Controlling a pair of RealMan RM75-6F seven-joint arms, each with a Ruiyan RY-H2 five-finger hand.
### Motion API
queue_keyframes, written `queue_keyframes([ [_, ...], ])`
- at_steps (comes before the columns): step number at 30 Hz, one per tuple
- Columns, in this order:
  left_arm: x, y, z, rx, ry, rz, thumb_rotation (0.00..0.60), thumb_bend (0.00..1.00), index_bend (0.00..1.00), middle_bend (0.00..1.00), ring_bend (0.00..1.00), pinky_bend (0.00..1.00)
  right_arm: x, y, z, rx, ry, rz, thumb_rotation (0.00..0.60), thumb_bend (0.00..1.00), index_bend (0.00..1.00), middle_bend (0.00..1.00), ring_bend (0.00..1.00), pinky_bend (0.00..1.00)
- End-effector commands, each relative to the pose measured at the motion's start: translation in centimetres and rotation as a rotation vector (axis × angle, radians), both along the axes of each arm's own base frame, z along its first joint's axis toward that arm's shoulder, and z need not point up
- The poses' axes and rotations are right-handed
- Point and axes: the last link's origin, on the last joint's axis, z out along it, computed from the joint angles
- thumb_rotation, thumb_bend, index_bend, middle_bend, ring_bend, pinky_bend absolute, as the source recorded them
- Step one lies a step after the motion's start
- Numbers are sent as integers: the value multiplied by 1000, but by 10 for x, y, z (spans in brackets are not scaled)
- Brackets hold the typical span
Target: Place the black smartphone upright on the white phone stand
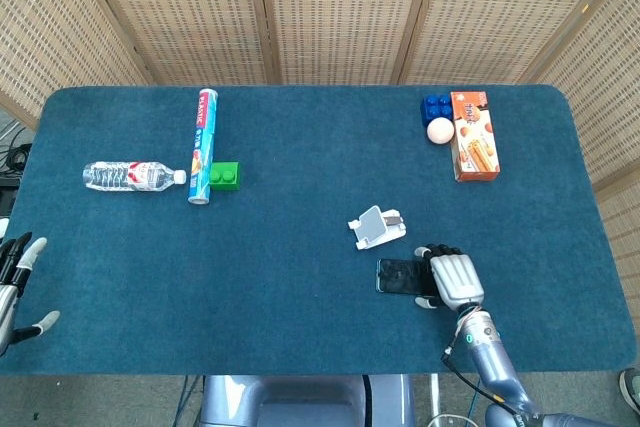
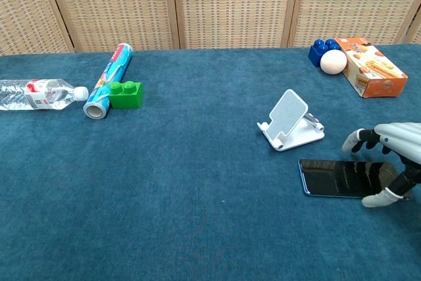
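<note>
- Black smartphone [image 2: 342, 178] lies flat, long axis left-to-right, its right end under the right hand [image 2: 395, 156]; fingers spread, nothing gripped
- White phone stand [image 2: 291, 124] sits just beyond; left hand [image 1: 15, 282] far off, open

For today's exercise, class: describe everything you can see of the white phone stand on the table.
The white phone stand looks like plastic: a flat base, a tilted backrest panel with a fine dotted texture, and a small lip at the front. It stands empty on the blue cloth-covered table, right of centre. The black smartphone lies flat just in front of it, towards the robot, apart from it. The right hand is over the phone's right end, not touching the stand.
</note>
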Motion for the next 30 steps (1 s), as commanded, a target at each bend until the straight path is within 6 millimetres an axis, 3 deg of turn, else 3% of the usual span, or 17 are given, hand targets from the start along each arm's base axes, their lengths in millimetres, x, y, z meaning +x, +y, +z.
queue_keyframes([
  [1,0,0,-1,-2,5,1,600,0,0,0,0,0,-4,0,-3,15,-8,-9,600,105,252,264,236,264],
  [7,0,1,-3,-2,13,5,600,0,0,0,0,0,-9,-2,-6,73,-13,-11,600,165,263,284,261,305],
  [13,-1,1,-3,-1,14,5,600,0,0,0,0,0,-10,-5,-7,88,-4,3,600,365,418,509,507,445],
  [16,-1,1,-3,1,13,6,600,0,0,0,0,0,-12,-6,-6,93,-11,9,600,453,463,560,561,496],
  [27,0,1,-3,-2,10,5,600,0,0,0,0,0,-2,2,20,31,-16,150,600,466,486,574,569,502],
  [30,0,0,-2,-1,6,4,600,0,0,0,0,0,12,5,35,-14,6,250,600,466,486,574,569,502],
])
